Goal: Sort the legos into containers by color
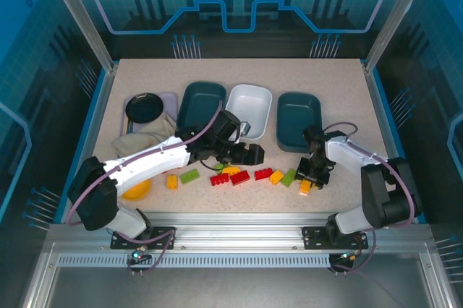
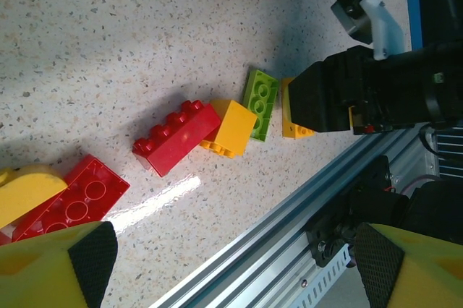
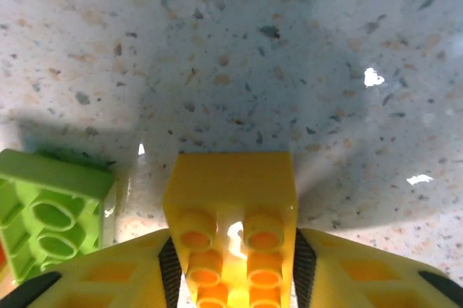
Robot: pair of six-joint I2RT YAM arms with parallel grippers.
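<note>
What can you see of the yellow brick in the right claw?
The yellow brick is glossy yellow-orange plastic: smooth face at the far end, two rows of round studs nearer the camera, near end out of frame. Black pads of the right claw press both its long sides. A lime brick lies close on its left on the speckled table.
</note>
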